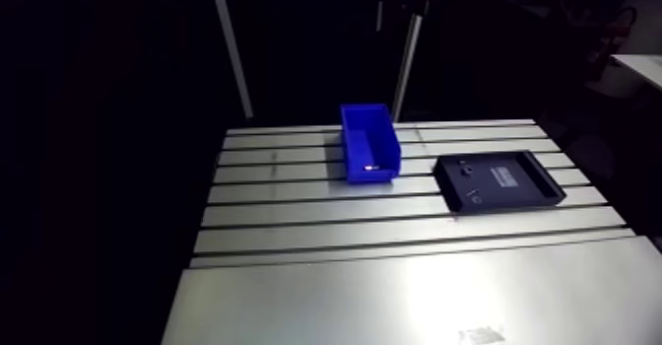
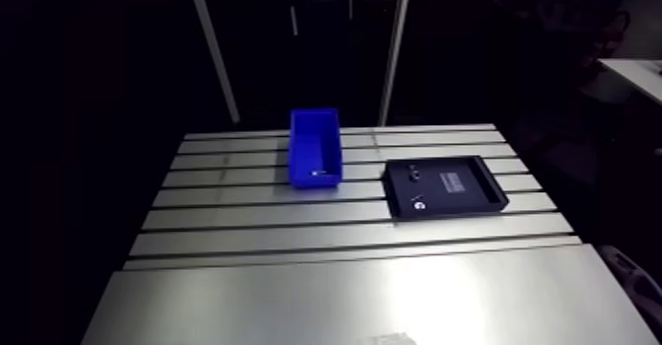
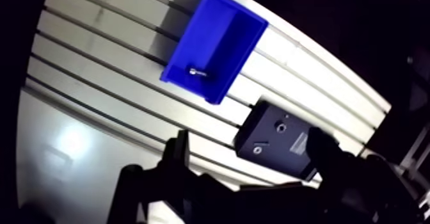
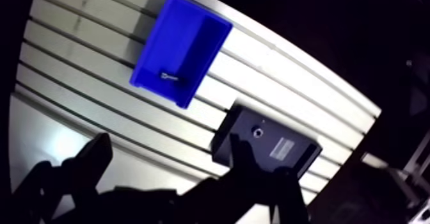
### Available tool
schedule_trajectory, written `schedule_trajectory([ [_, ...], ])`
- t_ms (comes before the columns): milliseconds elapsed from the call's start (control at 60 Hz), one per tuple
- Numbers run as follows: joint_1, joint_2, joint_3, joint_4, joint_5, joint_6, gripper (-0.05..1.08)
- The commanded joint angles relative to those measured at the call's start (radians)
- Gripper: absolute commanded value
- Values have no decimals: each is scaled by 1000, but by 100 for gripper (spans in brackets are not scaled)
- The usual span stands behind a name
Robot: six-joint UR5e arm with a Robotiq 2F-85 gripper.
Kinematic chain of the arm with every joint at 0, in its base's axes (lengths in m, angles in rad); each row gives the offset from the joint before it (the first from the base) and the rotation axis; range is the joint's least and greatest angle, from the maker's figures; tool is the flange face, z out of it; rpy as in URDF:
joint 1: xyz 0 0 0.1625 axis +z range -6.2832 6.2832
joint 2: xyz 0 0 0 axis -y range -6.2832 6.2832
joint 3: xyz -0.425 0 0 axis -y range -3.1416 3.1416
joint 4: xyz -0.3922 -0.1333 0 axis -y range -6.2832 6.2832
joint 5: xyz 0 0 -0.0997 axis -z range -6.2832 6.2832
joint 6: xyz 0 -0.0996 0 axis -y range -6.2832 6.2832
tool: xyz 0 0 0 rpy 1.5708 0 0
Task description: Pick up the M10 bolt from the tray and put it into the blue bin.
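A small silvery bolt [image 3: 197, 72] lies inside the blue bin [image 1: 369, 142], at the end of the bin nearest the table's front. Beside the bin, the black tray [image 1: 493, 199] holds a few small parts [image 1: 475, 197] and a pale label. In the wrist view my gripper [image 3: 253, 155] hangs high above the table, open. One of its fingers [image 3: 179, 156] is over the slotted top and the other is over the tray's edge. Nothing sits between them. The gripper does not show in the arm view.
The slotted aluminium table [image 1: 325, 226] carries the bin and tray at its far half. A smooth metal plate [image 1: 394, 295] covers the front part. Two slanted posts [image 1: 231, 53] rise behind the table's back edge.
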Motion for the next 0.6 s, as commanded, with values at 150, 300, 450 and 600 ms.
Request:
schedule_trajectory([
  [150,-56,-82,-11,156,7,416,0],
  [300,-73,-91,-22,181,28,416,0],
  [450,-78,-95,-37,232,30,416,0],
  [600,-77,-95,-58,231,29,415,0],
])
